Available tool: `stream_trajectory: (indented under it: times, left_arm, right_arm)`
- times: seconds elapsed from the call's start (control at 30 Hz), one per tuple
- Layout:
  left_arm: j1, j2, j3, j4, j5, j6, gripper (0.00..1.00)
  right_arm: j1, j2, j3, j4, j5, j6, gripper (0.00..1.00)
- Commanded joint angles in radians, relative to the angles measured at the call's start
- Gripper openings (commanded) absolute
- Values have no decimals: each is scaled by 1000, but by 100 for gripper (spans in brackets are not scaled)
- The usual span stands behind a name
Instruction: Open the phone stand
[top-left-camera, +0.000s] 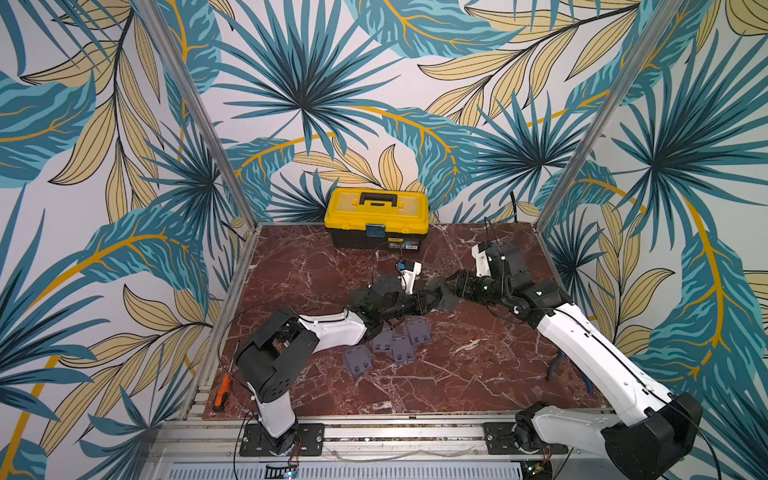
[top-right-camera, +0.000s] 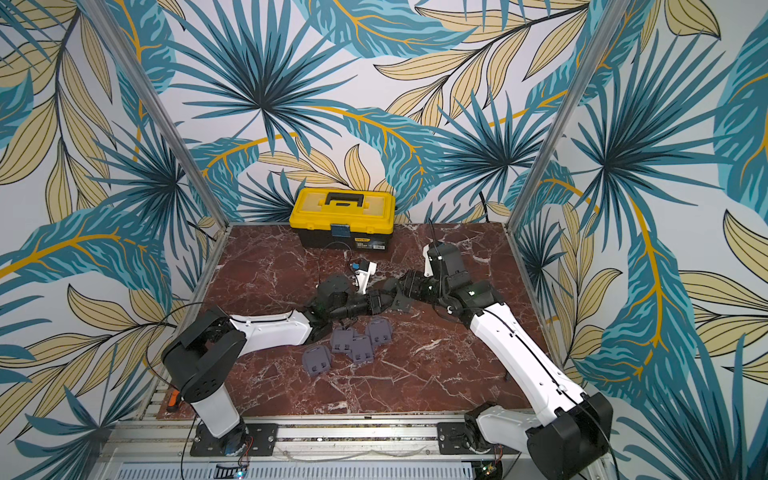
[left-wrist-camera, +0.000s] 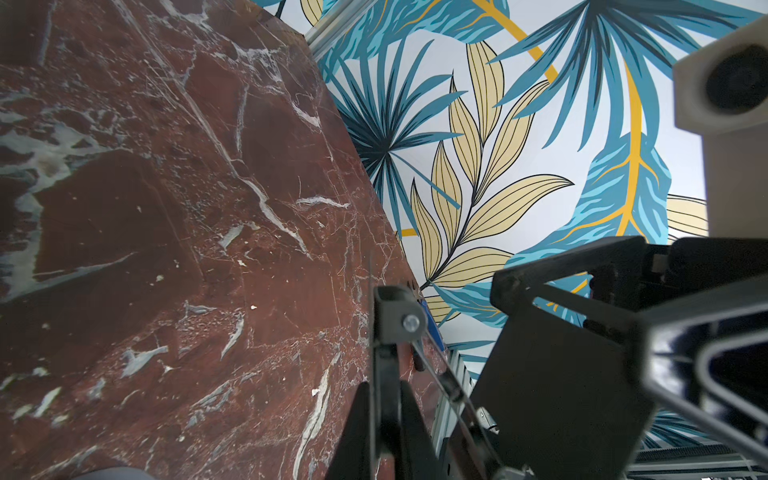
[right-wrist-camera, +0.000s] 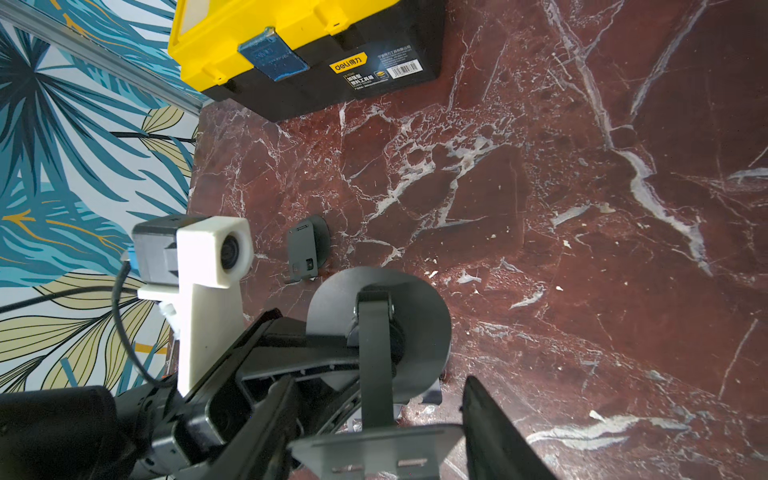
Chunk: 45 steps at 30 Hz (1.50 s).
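screwdriver (top-left-camera: 220, 392): lies on the rail at the table's left front corner, well apart from the work and out of both arms' paths.
left gripper (top-left-camera: 432, 300): jaws narrow, pinched on the stand's disc. I judge it is the anchor, holding one part fixed while the other is swung.
pile (top-left-camera: 388, 345): several folded grey stands lie just in front of the left forearm, probably waiting their turn. A low sweep of that arm could knock them.
toolbox (top-left-camera: 376, 216): closed, at the back edge, well apart.
stand (top-left-camera: 448, 302): mid-table, between the two grippers. The right wrist view shows the disc (right-wrist-camera: 419, 316) and plate (right-wrist-camera: 374, 453) already angled apart, so it looks partly open. I cannot tell whether it touches the table (top-left-camera: 478, 374).
lone stand (right-wrist-camera: 307, 249): rests on the table beyond the held one, near but apart.
right gripper (top-left-camera: 451, 286): jaws closed on the plate, placed to lever it away from the disc.
room: there is bare table to the right and front, with the right edge well apart, so pulling that way looks safest.
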<state>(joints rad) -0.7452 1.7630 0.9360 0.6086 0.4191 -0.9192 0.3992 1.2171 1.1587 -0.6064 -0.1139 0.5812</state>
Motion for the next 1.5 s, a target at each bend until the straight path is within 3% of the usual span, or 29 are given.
stream_trajectory:
  times: [0.0, 1.2, 1.47]
  left_arm:
    - [94, 35, -39, -124, -187, -79, 0]
    - [115, 34, -51, -127, -192, -225, 0]
    - [107, 5, -30, -123, -175, -155, 0]
  right_arm:
    - [-5, -78, -7, -78, 74, -9, 28]
    - [35, -91, -56, -51, 130, 22, 28]
    - [36, -61, -50, -30, 111, 24, 38]
